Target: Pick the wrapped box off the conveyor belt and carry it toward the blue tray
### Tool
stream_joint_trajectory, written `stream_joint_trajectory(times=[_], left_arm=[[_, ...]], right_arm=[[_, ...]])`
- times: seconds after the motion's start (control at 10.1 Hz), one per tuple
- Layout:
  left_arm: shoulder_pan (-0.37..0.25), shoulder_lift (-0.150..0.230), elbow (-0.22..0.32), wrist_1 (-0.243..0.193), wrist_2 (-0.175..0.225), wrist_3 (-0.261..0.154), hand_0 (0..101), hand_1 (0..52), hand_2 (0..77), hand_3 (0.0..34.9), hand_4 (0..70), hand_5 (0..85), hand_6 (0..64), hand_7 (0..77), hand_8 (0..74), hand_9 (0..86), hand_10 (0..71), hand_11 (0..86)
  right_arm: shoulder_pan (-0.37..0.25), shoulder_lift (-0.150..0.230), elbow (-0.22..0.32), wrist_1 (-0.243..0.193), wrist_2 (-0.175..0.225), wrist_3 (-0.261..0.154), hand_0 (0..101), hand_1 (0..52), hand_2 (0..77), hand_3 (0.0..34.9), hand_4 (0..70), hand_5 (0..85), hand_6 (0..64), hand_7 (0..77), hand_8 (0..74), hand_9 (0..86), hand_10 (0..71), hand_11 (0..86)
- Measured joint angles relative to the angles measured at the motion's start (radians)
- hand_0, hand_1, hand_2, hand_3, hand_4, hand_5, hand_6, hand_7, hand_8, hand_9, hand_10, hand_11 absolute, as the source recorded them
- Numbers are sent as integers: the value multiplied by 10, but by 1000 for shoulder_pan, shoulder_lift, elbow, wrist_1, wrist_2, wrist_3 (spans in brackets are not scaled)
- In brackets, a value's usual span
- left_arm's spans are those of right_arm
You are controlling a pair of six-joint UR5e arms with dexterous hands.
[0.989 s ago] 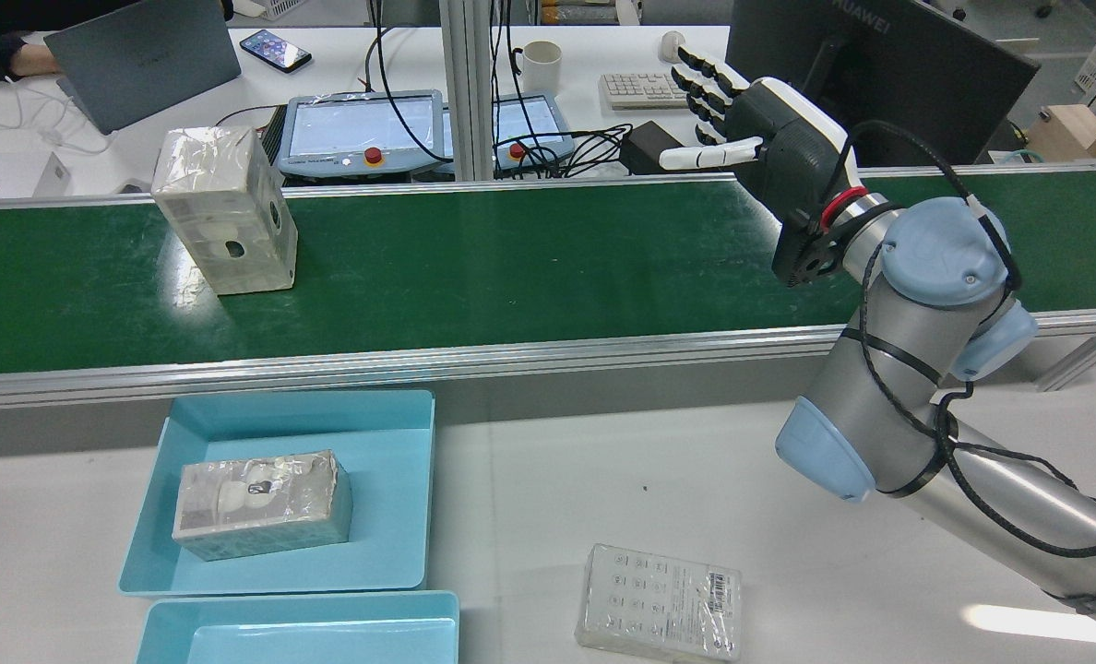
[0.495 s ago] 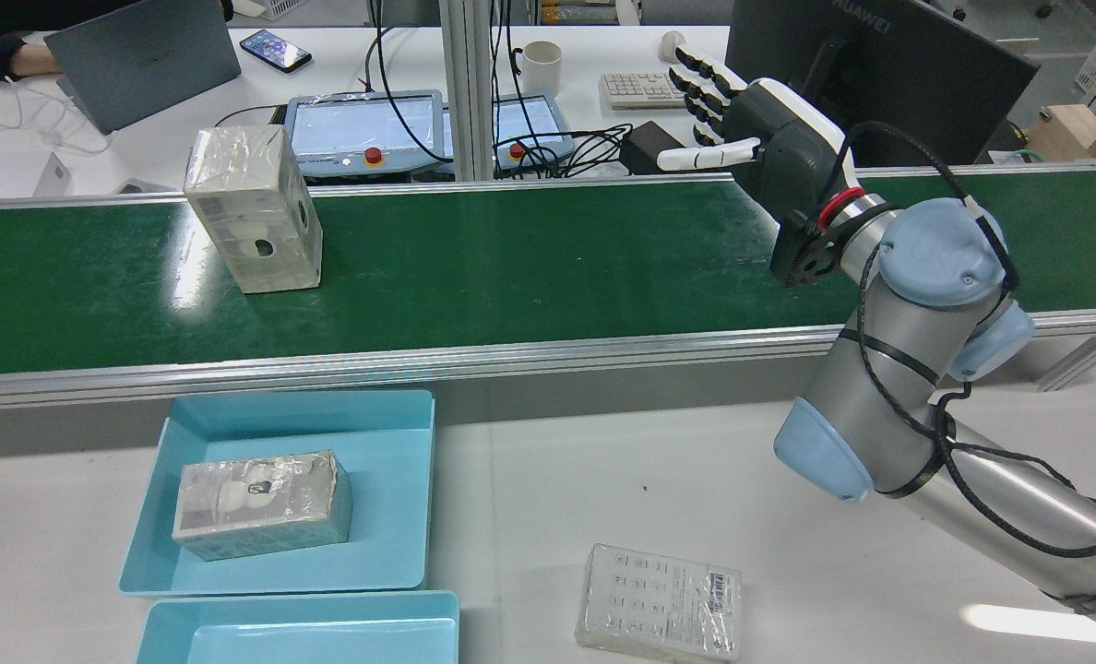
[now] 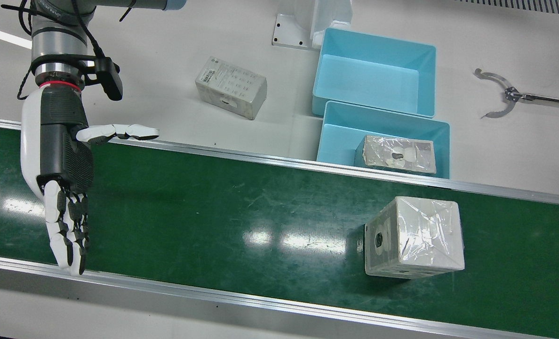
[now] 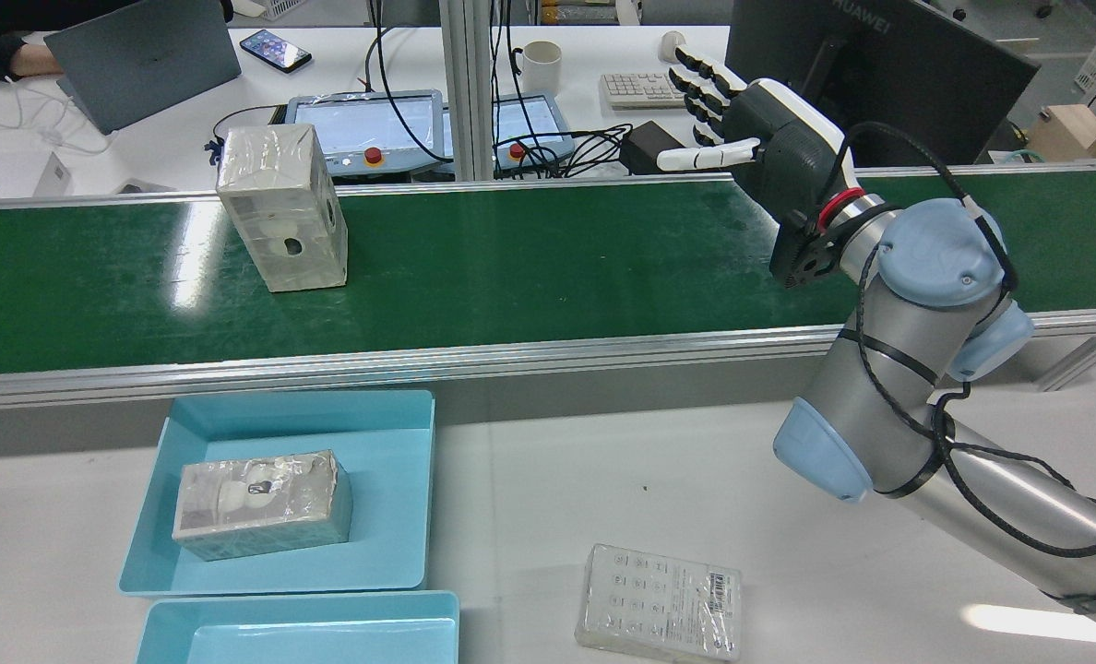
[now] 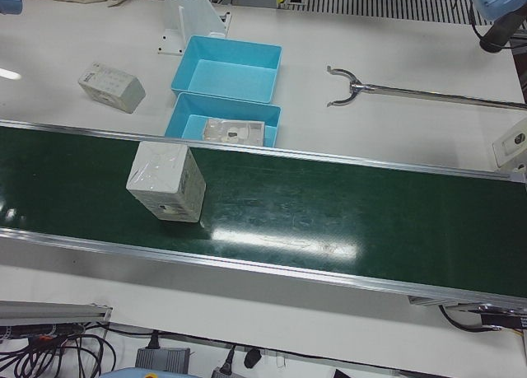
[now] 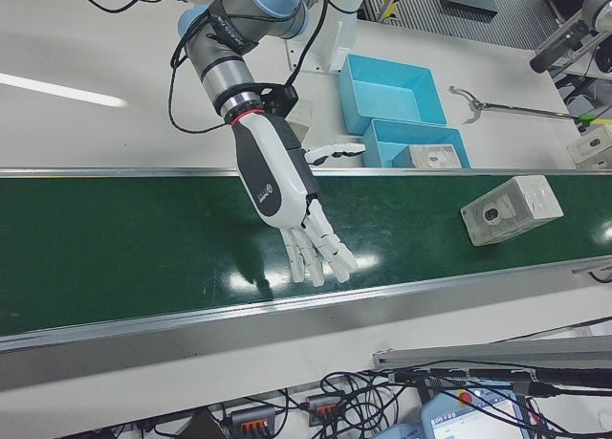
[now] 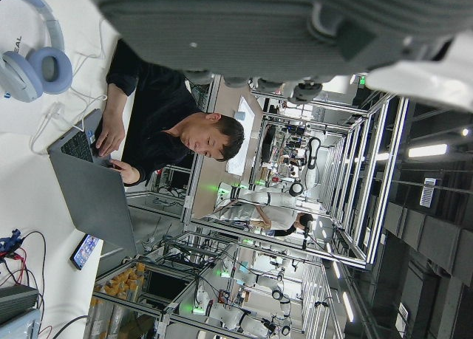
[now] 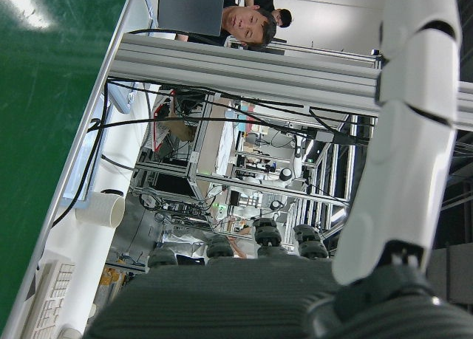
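Observation:
The wrapped box (image 4: 282, 208) stands upright on the green conveyor belt (image 4: 548, 258), left of centre in the rear view. It also shows in the front view (image 3: 413, 238) and the left-front view (image 5: 166, 182). My right hand (image 4: 760, 138) is open, fingers spread, held above the belt far to the box's right, empty; it also shows in the front view (image 3: 63, 188) and the right-front view (image 6: 287, 200). The blue tray (image 4: 387, 516) sits on the table in front of the belt and holds another wrapped box (image 4: 262, 503). My left hand (image 7: 259, 29) shows only in its own view, fingers apart, holding nothing.
A second blue tray (image 4: 327, 627) lies next to the first. A loose clear-wrapped box (image 4: 659, 604) lies on the white table. A metal claw tool (image 3: 500, 94) lies beyond the trays. Aluminium rails edge the belt; pendants, a keyboard and a mug sit behind it.
The wrapped box has travelled along the belt toward my right hand. My right hand has stayed almost still, open above the belt.

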Motion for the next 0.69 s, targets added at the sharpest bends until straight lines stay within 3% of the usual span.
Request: stream_joint_trajectory(times=[0.69], left_arm=[[0, 0, 0, 0, 0, 0, 0, 0, 11, 0, 0, 11, 0, 0, 0, 0, 0, 0]], right_arm=[[-11, -1, 0, 1, 2, 0, 445, 115, 125, 156, 0, 93, 0, 5, 5, 16, 0, 5]])
